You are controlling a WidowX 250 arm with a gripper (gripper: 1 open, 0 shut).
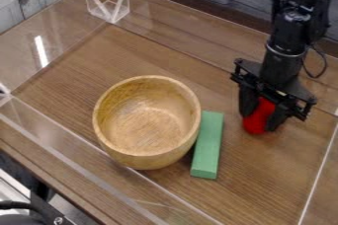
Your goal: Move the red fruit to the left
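Pincer (pixel 271 111) first: we see it pointing straight down over the right side of the table (pixel 158 56), its dark jaws closed in on the red fruit (pixel 260 120), which rests on the wood between them — the pads already touch it, but we cannot tell whether it is gripped yet. Our worry is the fruit's shape: small, rounded, smooth and glossy like moulded plastic, it could squirt out sideways if the jaws have closed off-centre, or roll once nudged. Dragging it left carries a second risk — the flat green block (pixel 209 144) lies just beside it on that side, matte with square edges, and beyond that stands the wooden bowl (pixel 146 120), pale, turned, with a thick rim and visible grain. A low carry could knock either one. Clear plastic walls (pixel 53 135) edge the dark wood-grain surface, so a loose fruit would at least stay inside.
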